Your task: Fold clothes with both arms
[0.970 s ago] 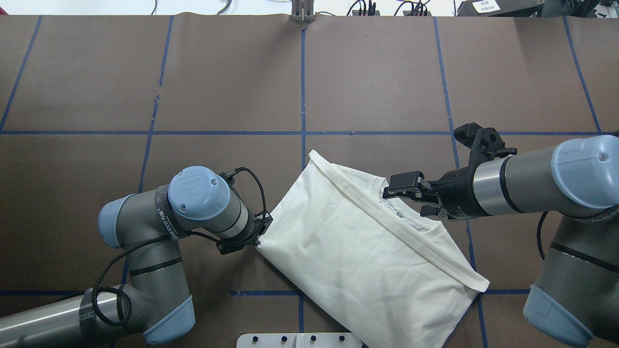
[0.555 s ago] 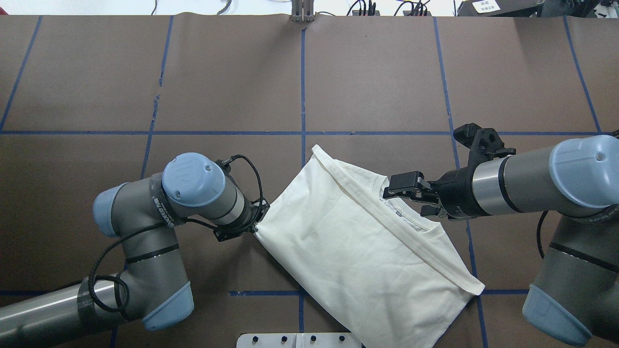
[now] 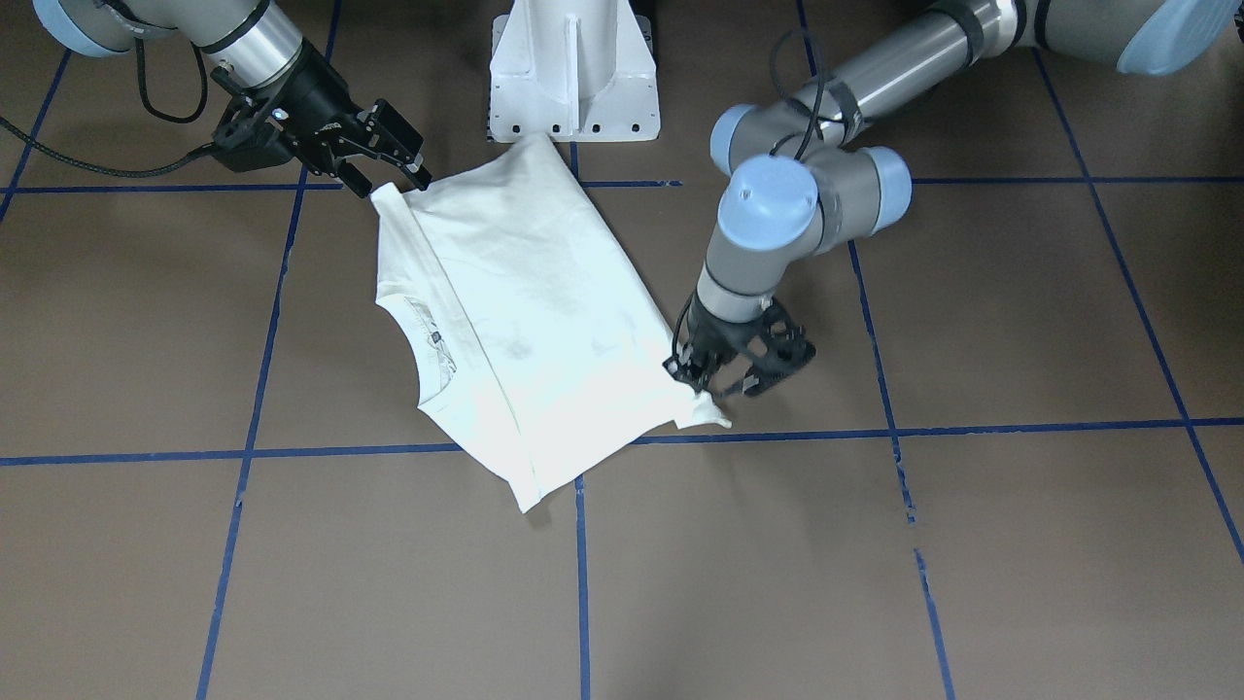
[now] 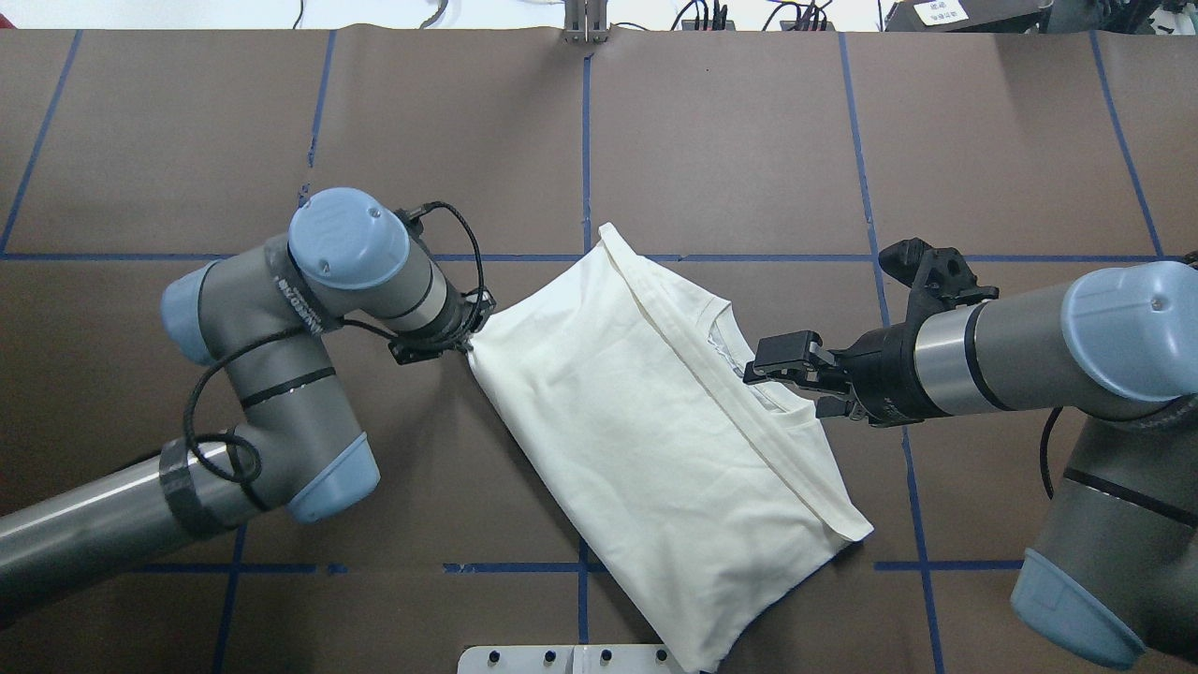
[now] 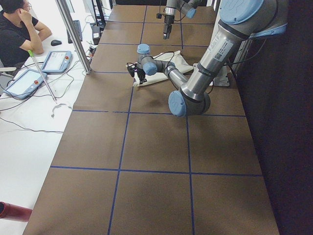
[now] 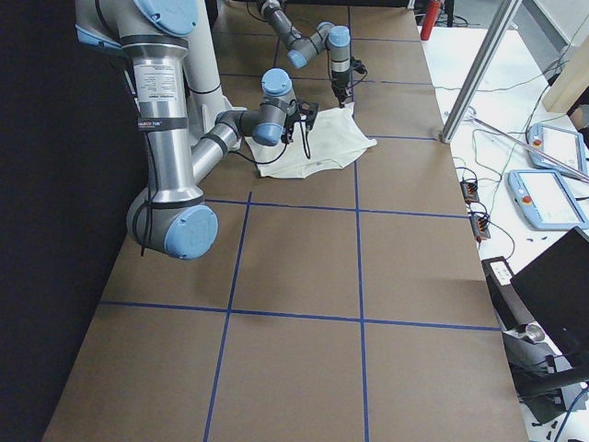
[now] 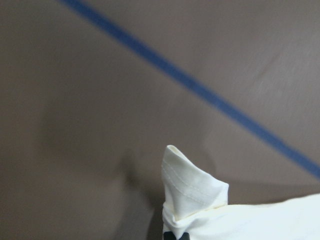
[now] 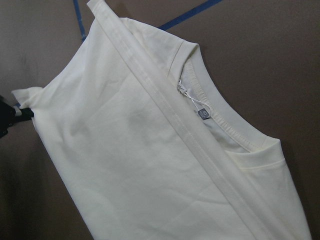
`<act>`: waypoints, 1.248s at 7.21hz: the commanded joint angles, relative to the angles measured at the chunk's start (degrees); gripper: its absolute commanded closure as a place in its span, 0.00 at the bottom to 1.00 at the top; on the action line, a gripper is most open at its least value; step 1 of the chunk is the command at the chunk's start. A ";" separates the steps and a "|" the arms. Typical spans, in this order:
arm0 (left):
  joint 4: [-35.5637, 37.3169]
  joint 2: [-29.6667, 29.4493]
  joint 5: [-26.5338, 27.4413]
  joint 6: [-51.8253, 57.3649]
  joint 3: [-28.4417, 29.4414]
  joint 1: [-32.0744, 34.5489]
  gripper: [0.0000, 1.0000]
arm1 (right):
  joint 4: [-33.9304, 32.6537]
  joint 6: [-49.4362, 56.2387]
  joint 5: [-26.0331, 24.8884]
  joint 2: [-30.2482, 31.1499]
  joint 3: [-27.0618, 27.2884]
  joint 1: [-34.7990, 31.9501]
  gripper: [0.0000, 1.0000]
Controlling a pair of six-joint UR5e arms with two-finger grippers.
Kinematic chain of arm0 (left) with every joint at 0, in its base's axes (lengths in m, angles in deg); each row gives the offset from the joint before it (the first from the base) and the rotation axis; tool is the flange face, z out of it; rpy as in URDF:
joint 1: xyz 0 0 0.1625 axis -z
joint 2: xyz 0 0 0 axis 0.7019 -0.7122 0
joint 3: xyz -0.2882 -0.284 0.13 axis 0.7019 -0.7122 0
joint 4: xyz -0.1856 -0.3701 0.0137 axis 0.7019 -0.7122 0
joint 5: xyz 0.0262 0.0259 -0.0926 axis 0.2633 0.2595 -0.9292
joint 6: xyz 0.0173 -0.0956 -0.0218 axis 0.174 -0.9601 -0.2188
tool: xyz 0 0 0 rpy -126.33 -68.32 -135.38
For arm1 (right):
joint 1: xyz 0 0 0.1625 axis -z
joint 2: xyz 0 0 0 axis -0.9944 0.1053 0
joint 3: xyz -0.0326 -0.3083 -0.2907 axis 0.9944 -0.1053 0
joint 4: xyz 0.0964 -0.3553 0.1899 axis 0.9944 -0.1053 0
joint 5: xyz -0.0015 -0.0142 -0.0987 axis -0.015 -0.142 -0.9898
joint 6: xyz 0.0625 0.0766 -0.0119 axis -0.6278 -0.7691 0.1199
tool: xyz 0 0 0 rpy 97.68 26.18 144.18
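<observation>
The cream-white shirt [image 4: 646,440] lies folded in a slanted strip on the brown table, plain side up, with its neck label [image 8: 202,114] showing at the collar. My left gripper [image 4: 465,342] is shut on the shirt's left corner [image 7: 195,190], down at the table; from across the table that gripper [image 3: 702,384] shows at the shirt's [image 3: 515,301] right edge. My right gripper [image 4: 781,388] hovers open over the collar side, holding nothing, and from across the table it [image 3: 389,180] sits by a near corner of the cloth. No print is visible.
The white pedestal base [image 3: 573,68] stands at the robot's side, touching the shirt's near tip. Blue tape lines [image 4: 587,168] divide the tabletop. Beyond the table's far edge, a person [image 5: 14,29] sits at a desk with control tablets [image 5: 54,61].
My left gripper has pulled the shirt corner away from the robot and slightly left. The whole shirt slid and turned with it. The right gripper stayed in place.
</observation>
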 commanded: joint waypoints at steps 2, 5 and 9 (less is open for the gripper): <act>-7.84 -9.37 1.48 7.80 15.06 4.56 1.00 | 0.00 -0.02 -0.04 -0.06 -1.28 -0.06 0.00; -14.81 -9.64 4.54 9.84 19.49 5.36 1.00 | 0.00 0.07 -1.00 -0.14 -2.16 -0.06 0.00; -17.55 -10.00 5.43 13.95 21.34 5.54 0.01 | -0.70 0.68 -2.58 -1.20 -3.66 0.20 0.00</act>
